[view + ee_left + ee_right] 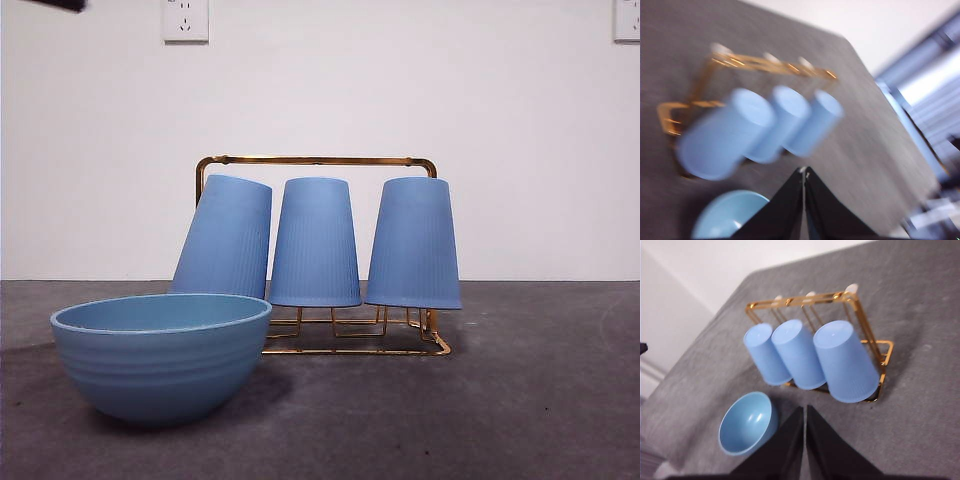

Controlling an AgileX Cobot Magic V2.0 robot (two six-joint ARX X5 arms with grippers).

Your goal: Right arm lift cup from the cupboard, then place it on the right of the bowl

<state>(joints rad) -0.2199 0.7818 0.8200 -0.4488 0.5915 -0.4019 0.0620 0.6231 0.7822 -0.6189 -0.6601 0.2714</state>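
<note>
Three blue ribbed cups stand upside down on the pegs of the gold wire cupboard: a leaning left cup, a middle cup and a right cup. The light-blue bowl sits in front of the rack, to its left. My right gripper hovers high above the table, shut and empty, with the cups, cupboard and bowl beyond its tips. My left gripper is also shut and empty, raised above the bowl and the cups.
Grey cloth covers the table, with open room to the right of the bowl and in front of the rack. A white wall with sockets stands behind. A black arm tip shows at the top left corner.
</note>
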